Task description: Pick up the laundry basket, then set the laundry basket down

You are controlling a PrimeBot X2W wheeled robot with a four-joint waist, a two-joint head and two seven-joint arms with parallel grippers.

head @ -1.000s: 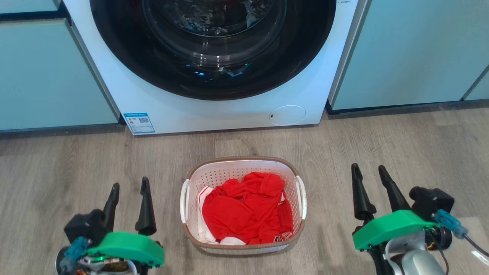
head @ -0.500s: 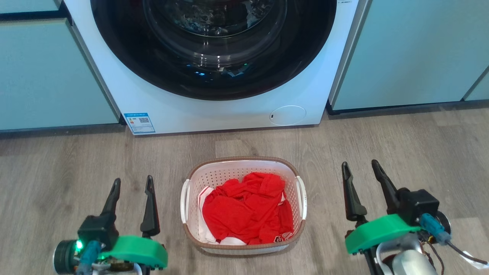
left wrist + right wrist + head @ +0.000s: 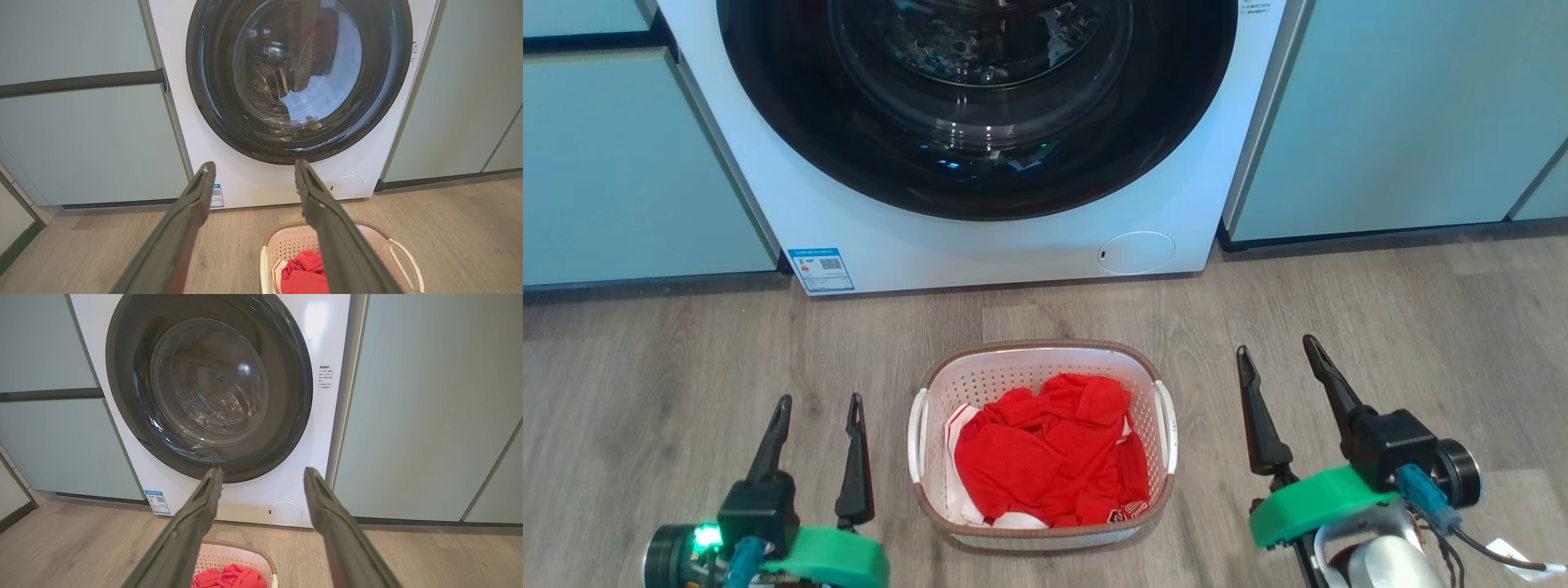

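Across the far side of the wood-look floor (image 3: 686,351), a white washing machine (image 3: 1013,253) is seen, flanked left and right by pale green cabinets (image 3: 629,163). Near its front and centred, the laundry basket (image 3: 1013,380) is set on the floor, partly filled with red clothing (image 3: 1045,457). The left gripper (image 3: 819,400) and the right gripper (image 3: 1276,345) are held fully spread and empty, each well apart from its side of the basket. A lopsided lift is judged the likeliest fault: if one white handle (image 3: 916,433) were caught before the other, the basket could be tipped and clothing spilled. The handles look thin and perhaps slippery, though this cannot be judged well. Nothing is seen between the grippers and the basket; travel is limited only on the far side, by the machine.
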